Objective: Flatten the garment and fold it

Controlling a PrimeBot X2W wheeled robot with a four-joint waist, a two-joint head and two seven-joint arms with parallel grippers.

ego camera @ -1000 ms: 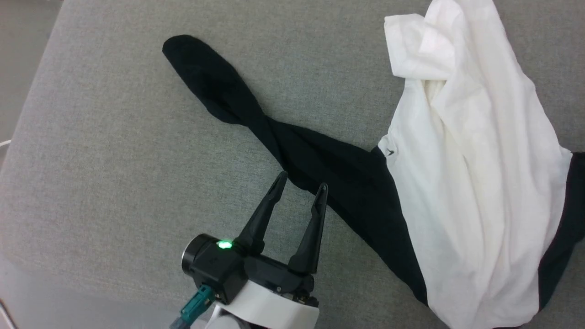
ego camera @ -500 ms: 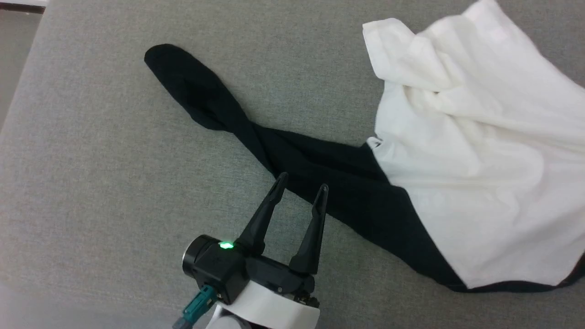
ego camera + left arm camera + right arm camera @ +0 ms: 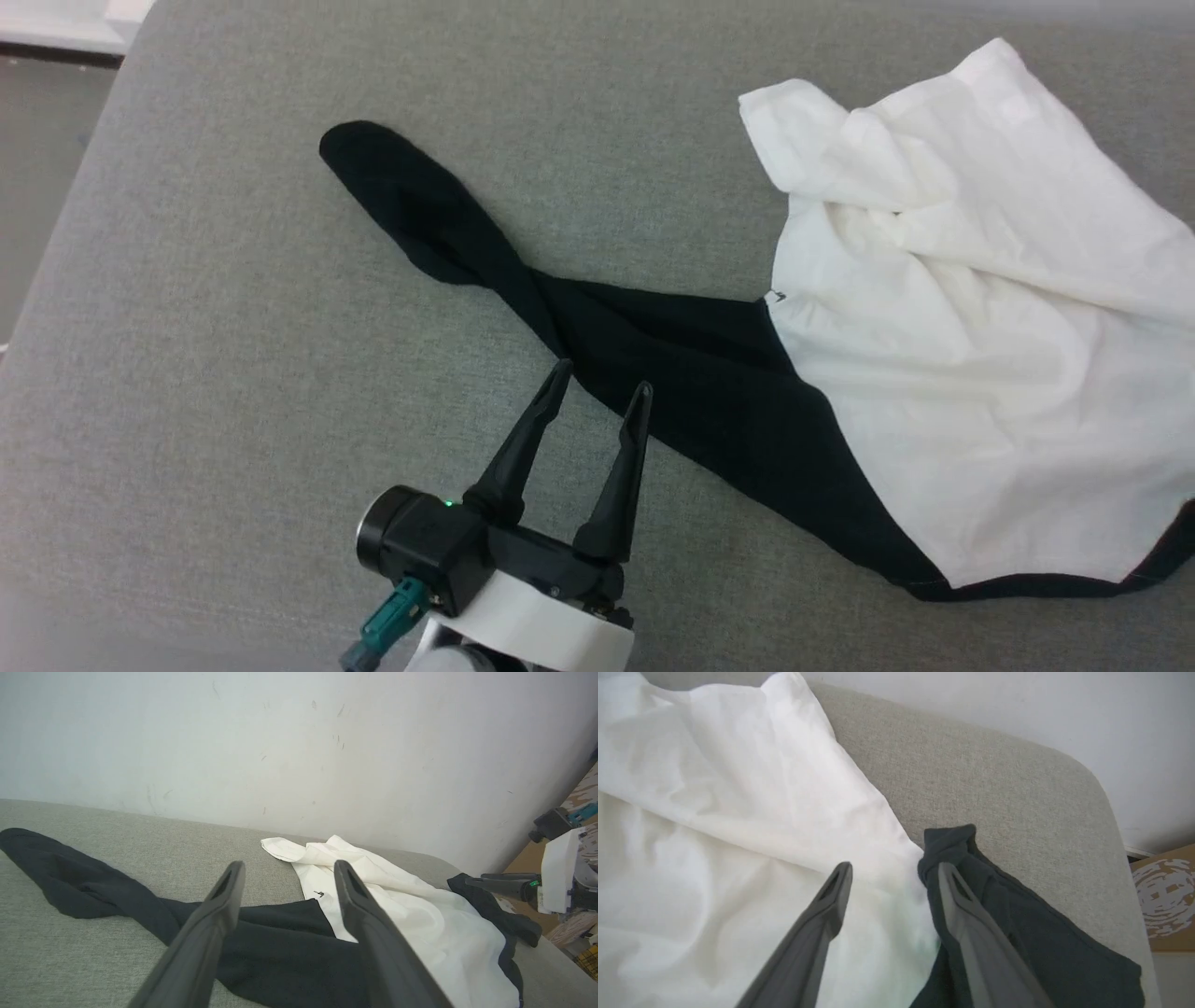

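Garment (image 3: 943, 373) lies rumpled on the grey fabric surface (image 3: 233, 373), not flat and not folded. Its white body is bunched toward the surface's right side. One black sleeve (image 3: 653, 345) stretches across the surface's middle (twisted about halfway along), with its cuff toward the far left part. The other black sleeve (image 3: 1017, 924) is crumpled near the surface's rounded right corner, against the white body.

Left gripper (image 3: 603, 376) is over the surface's near middle, fingers spread wide and empty, tips at the long sleeve's near edge; contact can't be told. Right gripper (image 3: 895, 865) is over the right part, jaws apart and holding nothing, one finger above white cloth and the other above the crumpled sleeve. A pale wall (image 3: 280, 742) stands behind the surface's far edge.
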